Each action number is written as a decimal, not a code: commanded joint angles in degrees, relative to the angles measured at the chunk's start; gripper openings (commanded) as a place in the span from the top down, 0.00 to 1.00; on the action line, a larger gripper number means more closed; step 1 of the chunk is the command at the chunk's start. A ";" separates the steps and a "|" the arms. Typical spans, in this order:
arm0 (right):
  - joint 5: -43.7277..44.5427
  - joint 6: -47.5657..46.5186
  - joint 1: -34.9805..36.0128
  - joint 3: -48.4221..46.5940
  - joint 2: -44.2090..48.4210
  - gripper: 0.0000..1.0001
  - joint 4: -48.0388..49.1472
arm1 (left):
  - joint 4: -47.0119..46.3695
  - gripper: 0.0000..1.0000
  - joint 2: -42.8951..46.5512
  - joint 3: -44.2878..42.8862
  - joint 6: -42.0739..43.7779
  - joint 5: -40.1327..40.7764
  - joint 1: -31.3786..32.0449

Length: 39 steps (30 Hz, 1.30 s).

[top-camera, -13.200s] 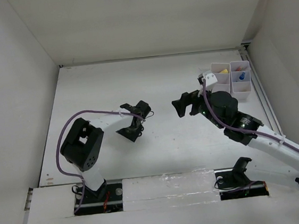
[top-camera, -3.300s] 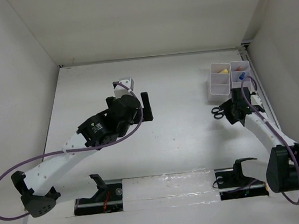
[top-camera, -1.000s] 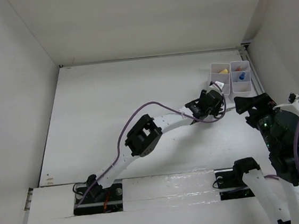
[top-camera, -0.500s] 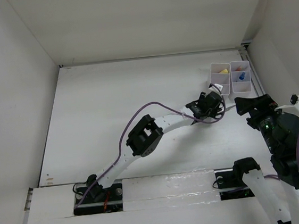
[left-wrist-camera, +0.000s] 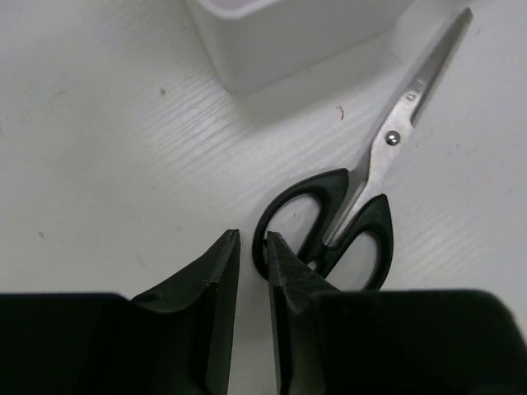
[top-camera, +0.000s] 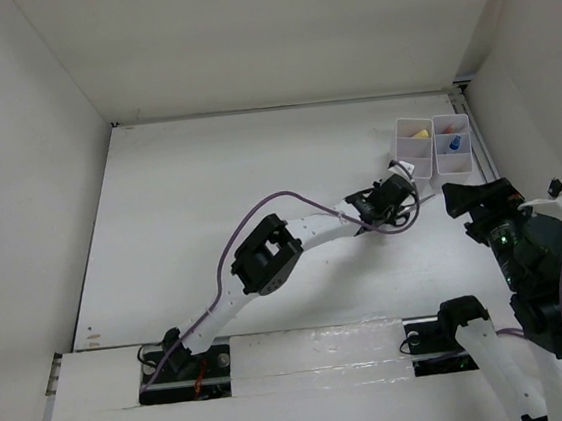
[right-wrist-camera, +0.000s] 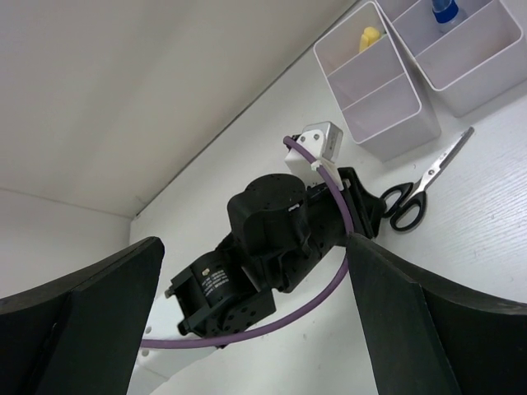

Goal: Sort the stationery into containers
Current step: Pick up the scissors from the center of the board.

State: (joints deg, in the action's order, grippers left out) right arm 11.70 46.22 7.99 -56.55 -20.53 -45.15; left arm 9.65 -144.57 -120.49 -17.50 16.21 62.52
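Note:
Black-handled scissors [left-wrist-camera: 387,152] lie flat on the table just in front of the containers, blades pointing toward them. My left gripper [left-wrist-camera: 253,239] stands over the handles, its jaws drawn in to a narrow slit on the rim of the left handle loop. From above the left gripper [top-camera: 405,197] sits below the left container [top-camera: 401,148]. The right container [top-camera: 469,155] stands beside it. My right gripper [top-camera: 478,190] hovers wide open to the right, raised, holding nothing. In the right wrist view the scissors [right-wrist-camera: 420,193] lie past the left gripper [right-wrist-camera: 380,217].
A yellow item [right-wrist-camera: 370,35] lies in the left bin [right-wrist-camera: 387,144]. A blue-capped bottle [right-wrist-camera: 447,10] stands in the right bin [right-wrist-camera: 478,95]. The left arm and its purple cable [top-camera: 260,205] stretch across the middle of the table. White walls enclose the table.
The left gripper's jaws have drawn together over the scissors' handle and the wrist has moved far across the table. The right arm has moved away to the right and risen slightly.

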 commanded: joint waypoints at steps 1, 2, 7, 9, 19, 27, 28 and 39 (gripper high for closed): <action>-0.45 -0.95 0.62 -2.24 0.93 0.02 0.23 | 8.02 0.86 3.15 6.73 -0.96 -3.90 -0.12; -0.45 -0.95 0.62 -2.24 0.93 0.02 0.23 | 8.02 0.90 3.68 7.97 -0.96 -3.90 -0.12; -0.98 -0.43 0.62 -2.24 0.93 0.02 0.23 | 7.40 1.00 7.36 16.06 -0.35 -8.20 -0.12; -1.59 -0.43 0.62 -1.72 0.93 0.02 0.76 | 5.38 1.00 8.86 20.45 -0.35 -8.74 -0.12; -8.62 -2.36 0.62 1.44 -1.87 0.02 6.82 | -1.98 1.00 29.59 42.51 -5.17 -1.71 -0.12; -21.88 -5.34 0.62 9.60 -9.59 0.02 18.76 | -4.20 1.00 42.96 48.06 -7.11 9.01 -0.12; -25.21 -5.35 0.62 10.58 -10.48 0.02 20.95 | -3.50 1.00 44.02 48.06 -7.81 10.76 -0.12; -38.84 -2.98 0.62 24.91 -15.05 0.02 41.96 | -2.62 1.00 50.96 47.01 -8.43 15.17 -0.12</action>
State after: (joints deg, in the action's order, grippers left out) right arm -20.69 42.28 7.99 -32.86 -34.74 -15.46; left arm 7.64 -98.19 -72.29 -25.02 28.71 62.52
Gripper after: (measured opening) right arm 0.983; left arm 0.014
